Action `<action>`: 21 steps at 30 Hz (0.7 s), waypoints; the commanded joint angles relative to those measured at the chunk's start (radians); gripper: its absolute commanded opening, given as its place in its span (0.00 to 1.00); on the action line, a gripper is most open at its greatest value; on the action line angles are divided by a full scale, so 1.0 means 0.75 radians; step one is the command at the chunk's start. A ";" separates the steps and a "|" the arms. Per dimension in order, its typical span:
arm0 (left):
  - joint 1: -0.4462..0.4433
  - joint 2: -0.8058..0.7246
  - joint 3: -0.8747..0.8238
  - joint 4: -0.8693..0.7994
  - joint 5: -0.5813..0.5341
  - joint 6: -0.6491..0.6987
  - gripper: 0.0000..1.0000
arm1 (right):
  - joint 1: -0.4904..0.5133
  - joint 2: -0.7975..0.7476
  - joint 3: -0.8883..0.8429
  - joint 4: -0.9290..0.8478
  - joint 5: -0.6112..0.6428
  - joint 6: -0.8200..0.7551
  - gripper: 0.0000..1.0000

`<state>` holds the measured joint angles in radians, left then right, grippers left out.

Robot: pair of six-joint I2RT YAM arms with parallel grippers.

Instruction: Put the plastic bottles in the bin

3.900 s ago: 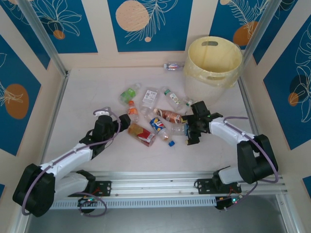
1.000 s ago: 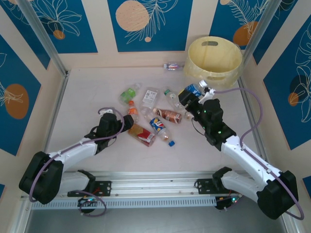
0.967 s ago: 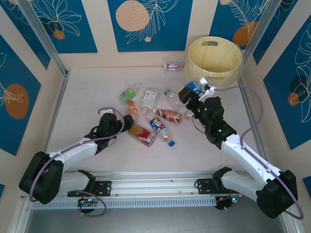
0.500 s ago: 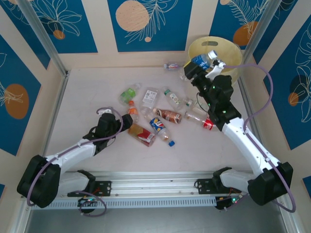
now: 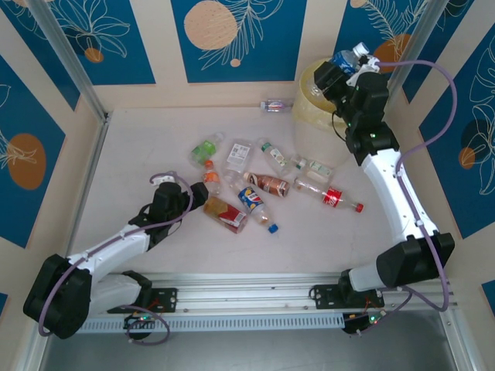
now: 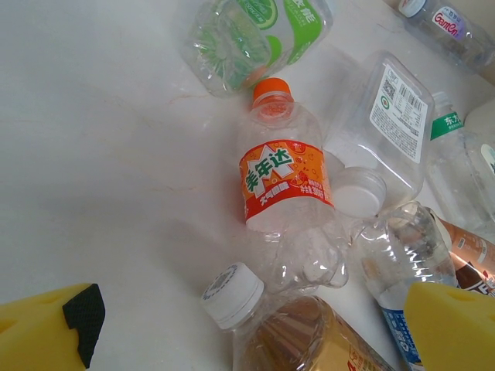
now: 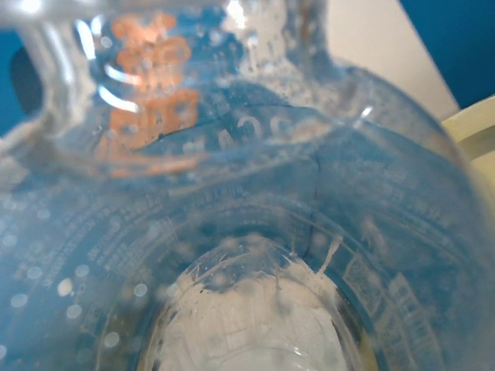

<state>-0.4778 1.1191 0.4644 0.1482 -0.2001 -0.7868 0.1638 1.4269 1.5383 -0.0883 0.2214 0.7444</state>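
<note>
The step in hand looks like the drop. The right gripper [image 5: 354, 65] hangs high over the bin [image 5: 309, 104], which stands in the far right corner of the table [image 5: 139, 154], and it is clenched on a blue-labelled bottle [image 5: 343, 57]. In the right wrist view that bottle sits close against the lens, clear wall and blue print, with a sliver of the pale yellow rim at the right edge. From above the bottle appears to be over the mouth of the bin, though how well centred it is cannot be told. The next move calls for a plain release, once the bottle is surely inside the rim line.

The other plastic bottles [image 5: 267, 184] lie in a loose heap near the middle of the table. A red-labelled bottle [image 5: 336, 199] lies apart toward the right edge, and a small bottle [image 5: 274, 105] lies at the far edge just beside the bin.

The left gripper [image 5: 197, 195] is low at the near left side of the heap, released and empty. In the left wrist view its yellow fingers [image 6: 46, 336] flank a brown bottle [image 6: 302, 332] with a white cap, and an orange-capped bottle [image 6: 286, 193] lies just beyond, touching it. A pick here would need the fingers to take one bottle without pinching its neighbour
</note>
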 commanded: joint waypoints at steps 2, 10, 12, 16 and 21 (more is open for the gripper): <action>0.018 -0.038 -0.019 -0.018 -0.009 -0.005 1.00 | -0.036 0.066 0.125 -0.171 0.087 -0.123 0.38; 0.019 -0.065 -0.037 -0.014 -0.004 -0.005 1.00 | -0.096 0.356 0.478 -0.505 0.293 -0.386 0.43; 0.020 -0.081 -0.046 -0.014 -0.011 -0.006 1.00 | -0.109 0.450 0.593 -0.587 0.358 -0.465 0.43; 0.022 -0.123 -0.072 -0.018 -0.033 -0.009 1.00 | -0.134 0.637 0.841 -0.774 0.462 -0.599 0.44; 0.028 -0.213 -0.124 -0.018 -0.083 -0.020 1.00 | -0.135 0.774 0.997 -0.918 0.614 -0.714 0.49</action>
<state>-0.4732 0.9977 0.3946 0.1413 -0.2195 -0.7876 0.0666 1.9923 2.2311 -0.6689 0.5678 0.3080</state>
